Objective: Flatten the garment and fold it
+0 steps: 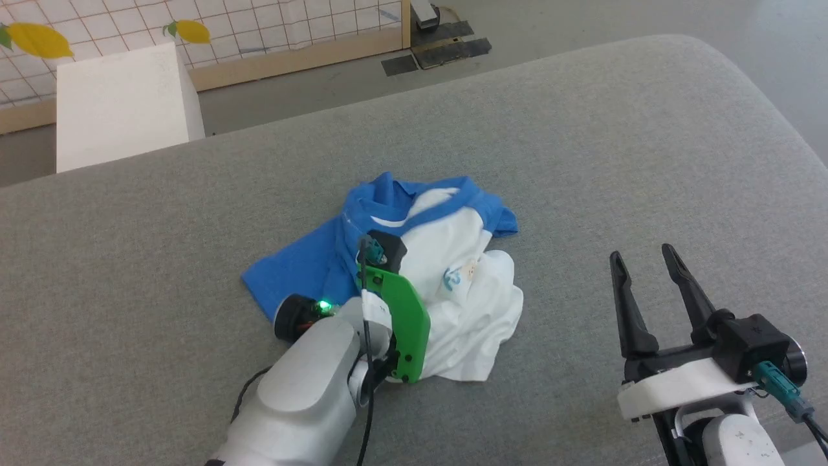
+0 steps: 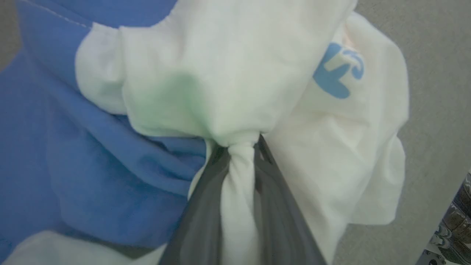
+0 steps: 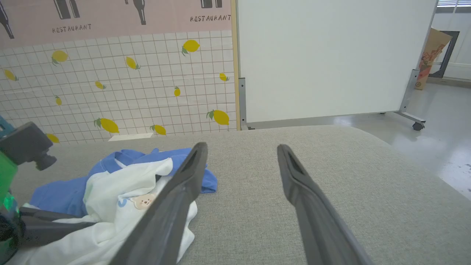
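Note:
The garment (image 1: 453,259), a white T-shirt with blue sleeves and a small blue chest logo (image 1: 453,278), lies crumpled in a heap in the middle of the grey padded surface (image 1: 582,162). My left gripper (image 2: 241,147) is shut on a pinched fold of its white cloth, seen close up in the left wrist view; in the head view the green-cased wrist (image 1: 401,323) covers the fingers. My right gripper (image 1: 643,259) stands open and empty to the right of the garment (image 3: 121,191), apart from it, fingers (image 3: 305,191) pointing away over bare surface.
A white box (image 1: 119,103) stands on the floor beyond the surface's far left edge, before a tiled lemon-print wall (image 3: 128,84). A white partition panel (image 3: 331,55) on wheels stands beyond the far edge. Bare grey surface stretches right of the garment.

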You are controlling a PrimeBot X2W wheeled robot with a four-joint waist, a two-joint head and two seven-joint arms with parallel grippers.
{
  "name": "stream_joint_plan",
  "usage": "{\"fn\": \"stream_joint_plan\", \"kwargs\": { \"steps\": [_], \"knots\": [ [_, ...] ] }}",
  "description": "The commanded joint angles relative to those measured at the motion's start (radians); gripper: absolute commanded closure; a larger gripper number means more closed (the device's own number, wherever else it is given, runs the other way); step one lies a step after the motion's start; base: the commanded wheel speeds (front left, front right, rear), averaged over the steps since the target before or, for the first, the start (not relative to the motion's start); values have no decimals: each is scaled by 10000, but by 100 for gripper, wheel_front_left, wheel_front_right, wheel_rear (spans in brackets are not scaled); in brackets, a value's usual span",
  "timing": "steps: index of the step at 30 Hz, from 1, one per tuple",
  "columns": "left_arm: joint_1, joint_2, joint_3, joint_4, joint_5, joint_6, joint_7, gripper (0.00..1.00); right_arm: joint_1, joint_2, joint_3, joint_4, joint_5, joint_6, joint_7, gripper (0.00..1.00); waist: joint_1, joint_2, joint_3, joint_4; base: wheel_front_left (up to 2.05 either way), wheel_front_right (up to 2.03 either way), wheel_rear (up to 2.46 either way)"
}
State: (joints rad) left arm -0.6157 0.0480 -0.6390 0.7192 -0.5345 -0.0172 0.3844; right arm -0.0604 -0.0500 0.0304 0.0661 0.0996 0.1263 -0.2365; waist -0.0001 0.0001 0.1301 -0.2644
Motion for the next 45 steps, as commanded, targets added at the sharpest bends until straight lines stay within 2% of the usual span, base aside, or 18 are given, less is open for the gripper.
{"fn": "stream_joint_plan", "kwargs": {
  "steps": [1,2,6,9,14,16,21,26,30,36,45],
  "knots": [
    [193,25,-139,114,-155,21,305,10,-17,-3,40,36,80,44,-6,0,1,-1,18,14,0,0,0],
    [246,25,-189,97,-302,0,402,0,-17,-3,43,62,79,44,-8,0,1,-1,-2,57,0,0,0],
    [352,24,98,-280,-548,174,-578,0,15,-3,62,108,49,44,6,0,1,-1,-191,256,0,0,0],
    [455,94,615,-930,-601,262,-2256,0,59,-3,34,89,17,44,39,0,1,-1,-369,451,0,0,0],
    [897,680,1526,-2318,-270,512,-5573,0,172,-3,-54,-68,-66,44,145,0,1,-1,-601,824,0,0,0],
    [1195,968,1931,-2853,-99,727,-6214,0,207,-3,-132,-162,-95,44,195,0,1,-1,-652,987,0,0,0],
    [2256,1476,3170,-4562,579,1079,-6452,0,238,-3,-314,-386,-118,44,277,0,1,-1,-641,1351,0,0,0],
    [3715,1512,4428,-5748,1406,881,-6458,0,234,-3,-421,-448,-93,44,297,0,1,-1,-627,1625,0,0,0],
    [4651,1297,5133,-6089,1918,747,-6459,0,296,-3,-446,-456,-107,44,344,0,1,-1,-671,1801,0,0,0],
    [5601,876,5684,-6223,2500,479,-6460,0,349,-3,-412,-468,-171,44,467,0,1,-1,-668,2121,0,0,0],
    [5693,353,6136,-6135,2907,-41,-6460,0,311,-3,-271,-581,-259,44,635,0,1,-1,-598,2439,0,0,0]
  ]
}}
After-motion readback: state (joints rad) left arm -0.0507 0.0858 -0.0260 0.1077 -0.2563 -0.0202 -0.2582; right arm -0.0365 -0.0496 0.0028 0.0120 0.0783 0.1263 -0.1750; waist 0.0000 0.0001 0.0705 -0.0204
